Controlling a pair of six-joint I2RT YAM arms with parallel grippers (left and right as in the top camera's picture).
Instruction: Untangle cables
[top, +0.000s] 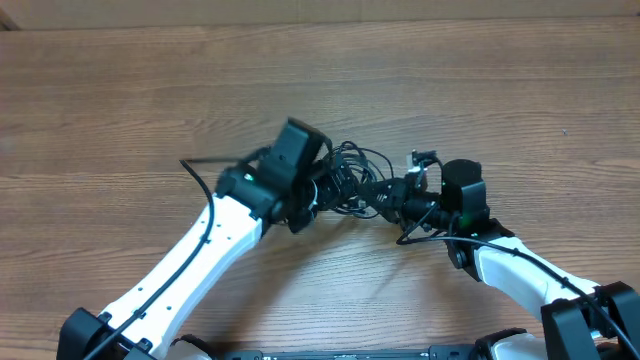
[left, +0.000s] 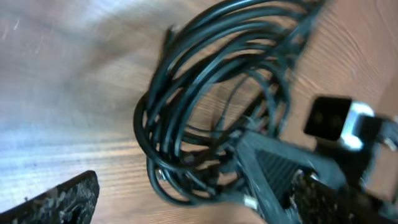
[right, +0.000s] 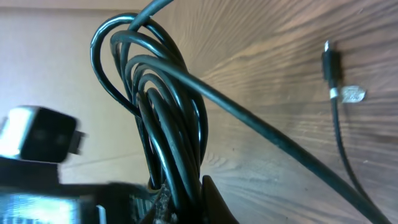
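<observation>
cables (top: 352, 168) sit in one tangled coil mid-desk (top: 120, 90) between the arms, right hand (top: 380, 197) clamped on the bundle, left hand (top: 322, 190) wide open at the coil's other side, one plug (right: 330, 62) loose on the wood

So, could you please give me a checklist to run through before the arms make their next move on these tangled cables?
1. Right gripper shut on the coiled bundle of thin black cables: ok.
2. Left gripper open, holding nothing: ok.
3. Small black plug end lying free on the brown wooden table, apart from the bundle: ok.
4. Cables separated: not ok, looped together.
5. Which strand belongs to which cable: cannot tell.
</observation>
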